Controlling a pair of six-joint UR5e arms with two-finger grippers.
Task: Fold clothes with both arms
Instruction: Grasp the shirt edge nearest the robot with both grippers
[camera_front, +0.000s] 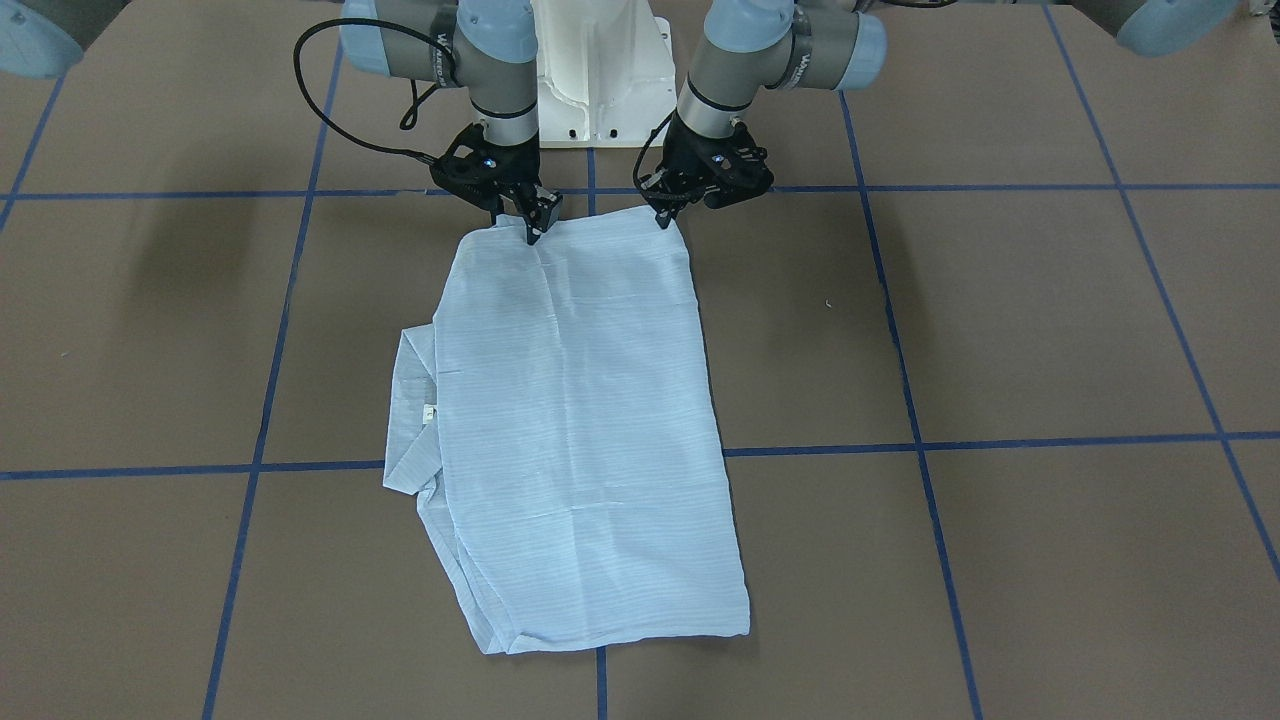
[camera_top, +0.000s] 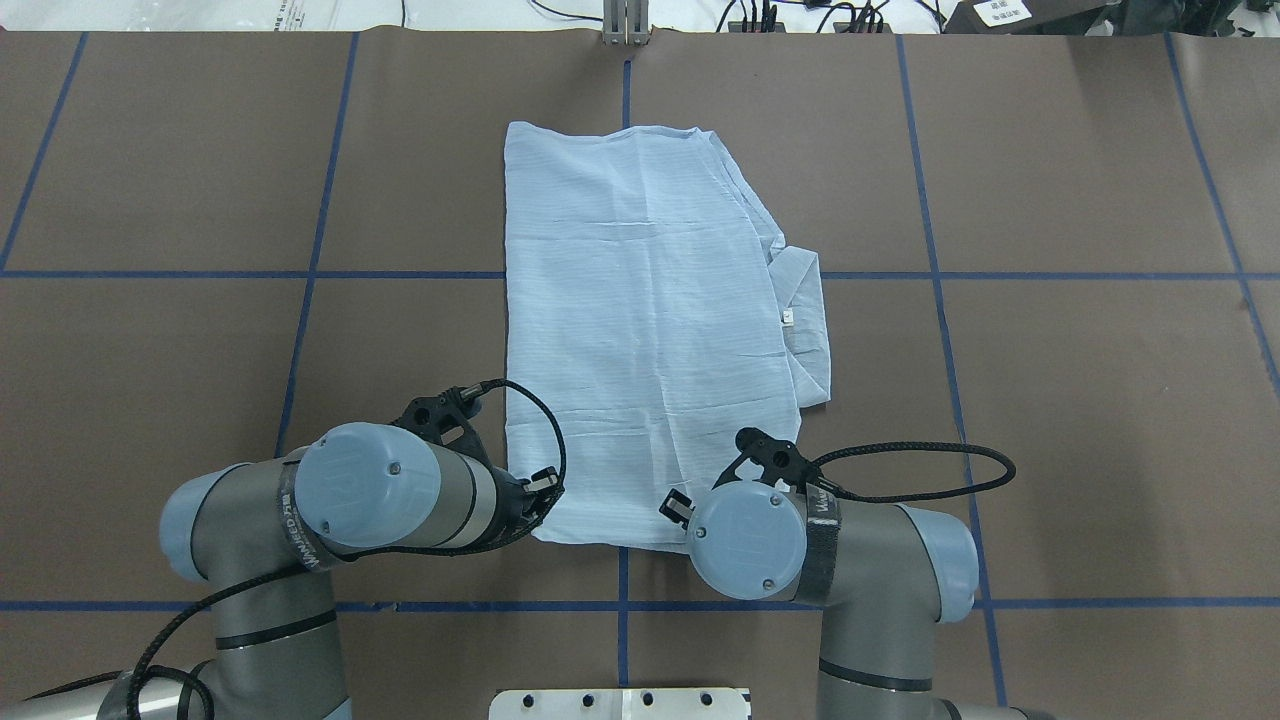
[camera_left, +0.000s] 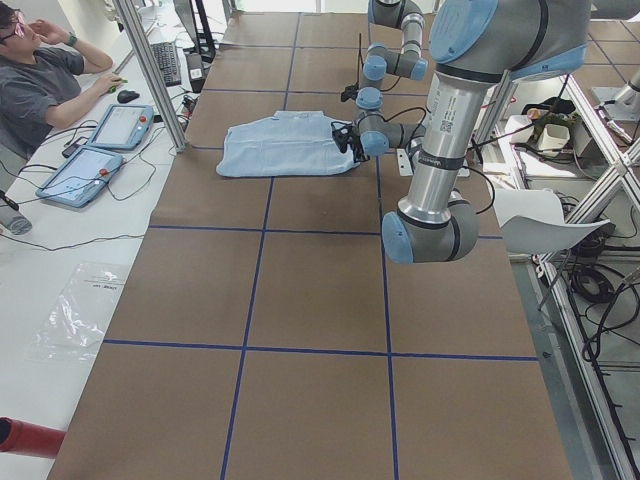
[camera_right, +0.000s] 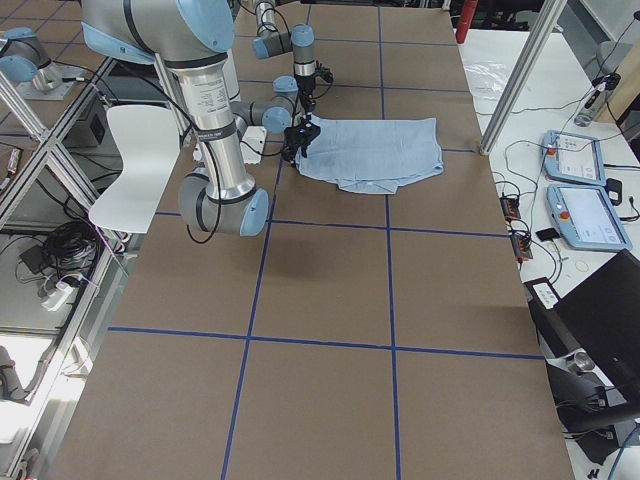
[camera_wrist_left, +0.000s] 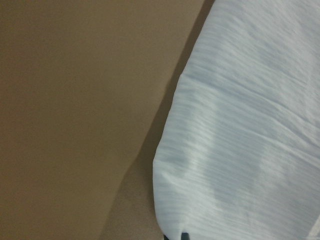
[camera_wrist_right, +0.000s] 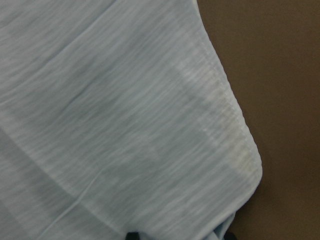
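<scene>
The pale blue striped shirt (camera_front: 580, 420) lies flat on the brown table, folded into a long panel, with its collar (camera_front: 410, 440) sticking out on one side. It also shows in the overhead view (camera_top: 640, 330). Both grippers sit at the shirt's edge nearest the robot base. My left gripper (camera_front: 665, 218) (camera_top: 545, 490) is shut on one near corner, and the cloth (camera_wrist_left: 250, 125) fills about half its wrist view. My right gripper (camera_front: 530, 230) (camera_top: 680, 505) is closing on the other near corner (camera_wrist_right: 240, 165). The held edge is slightly raised off the table.
Blue tape lines (camera_front: 1000, 440) divide the brown table into squares. The white pedestal base (camera_front: 600, 80) stands just behind the grippers. An operator (camera_left: 40, 80) sits with tablets (camera_left: 100, 150) past the table's far edge. A white chair (camera_right: 140, 170) stands behind the robot.
</scene>
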